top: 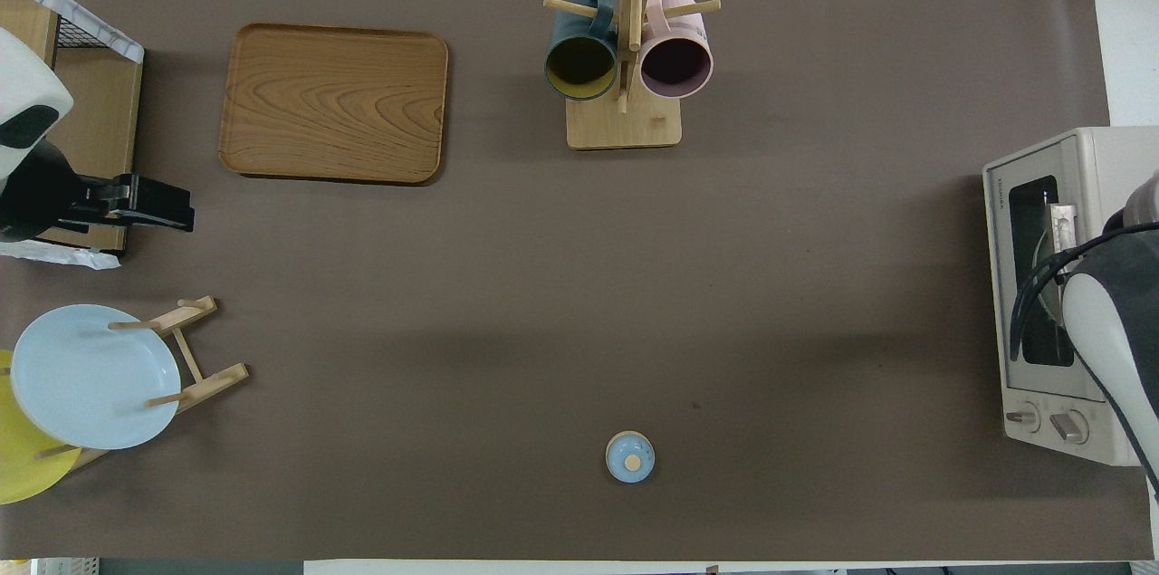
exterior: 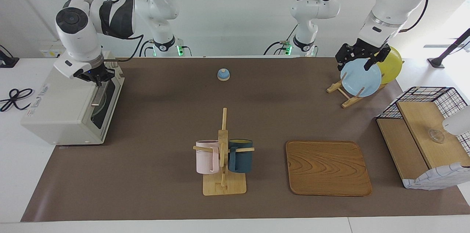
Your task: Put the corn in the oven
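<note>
Corn shows in neither view, so which way it lies from either gripper cannot be told. Right gripper, fingertips together, sits at the top edge of the oven door by its bar handle, at the right arm's end. Left gripper waits, fingers apart, over the blue plate.

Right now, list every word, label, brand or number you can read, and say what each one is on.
None can be read for certain.
Small dark brand lettering on the oven door frame, above the window: too small to read.
Printed label on the oven's top, at the edge away from the door: blurred, unreadable.
No other text shows.
</note>
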Tool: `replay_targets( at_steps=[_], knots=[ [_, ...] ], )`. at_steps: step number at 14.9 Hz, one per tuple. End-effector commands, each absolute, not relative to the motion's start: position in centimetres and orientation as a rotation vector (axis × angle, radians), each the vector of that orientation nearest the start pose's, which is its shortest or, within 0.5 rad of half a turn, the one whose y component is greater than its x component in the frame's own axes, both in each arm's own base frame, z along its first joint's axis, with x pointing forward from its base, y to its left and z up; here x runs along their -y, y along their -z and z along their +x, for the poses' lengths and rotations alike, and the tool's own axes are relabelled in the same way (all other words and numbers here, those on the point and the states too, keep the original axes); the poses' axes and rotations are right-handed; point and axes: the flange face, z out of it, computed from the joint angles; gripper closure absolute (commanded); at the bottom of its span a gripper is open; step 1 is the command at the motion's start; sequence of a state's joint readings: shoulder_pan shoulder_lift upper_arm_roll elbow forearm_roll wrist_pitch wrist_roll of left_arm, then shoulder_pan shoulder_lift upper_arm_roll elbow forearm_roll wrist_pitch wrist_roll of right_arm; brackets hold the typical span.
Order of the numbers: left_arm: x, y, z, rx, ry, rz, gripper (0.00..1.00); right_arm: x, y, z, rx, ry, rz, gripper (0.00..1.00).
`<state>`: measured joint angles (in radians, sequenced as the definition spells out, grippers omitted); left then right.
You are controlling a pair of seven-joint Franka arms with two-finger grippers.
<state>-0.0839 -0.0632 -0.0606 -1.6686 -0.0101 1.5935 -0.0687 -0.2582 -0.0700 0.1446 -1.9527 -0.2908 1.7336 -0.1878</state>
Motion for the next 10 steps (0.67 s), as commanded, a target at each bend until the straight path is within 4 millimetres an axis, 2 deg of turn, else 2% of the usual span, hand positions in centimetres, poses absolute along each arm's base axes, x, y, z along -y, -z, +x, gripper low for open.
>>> replay_targets(
  at_steps=[1,5,6,8,10],
  knots=[
    [7.6,-61.6,52.6,-0.11,-0.021,-3.15,0.0,8.1,-52.2,52.2,0.269,-0.326,-3.352,1.0],
    [7.6,-61.7,52.5,-0.113,-0.019,-3.15,0.0,7.2,-56.3,52.4,0.214,-0.324,-3.279,0.98],
    [7.6,-61.7,52.5,-0.11,-0.019,-3.15,0.0,7.2,-57.1,52.3,0.203,-0.324,-3.265,0.91],
    [7.6,-61.6,52.6,-0.11,-0.021,-3.15,0.0,7.0,-58.2,52.1,0.196,-0.326,-3.251,0.87],
    [7.7,-61.7,52.5,-0.112,-0.019,-3.15,0.0,6.5,-59.4,52.1,0.189,-0.297,-3.216,0.67]
  ],
)
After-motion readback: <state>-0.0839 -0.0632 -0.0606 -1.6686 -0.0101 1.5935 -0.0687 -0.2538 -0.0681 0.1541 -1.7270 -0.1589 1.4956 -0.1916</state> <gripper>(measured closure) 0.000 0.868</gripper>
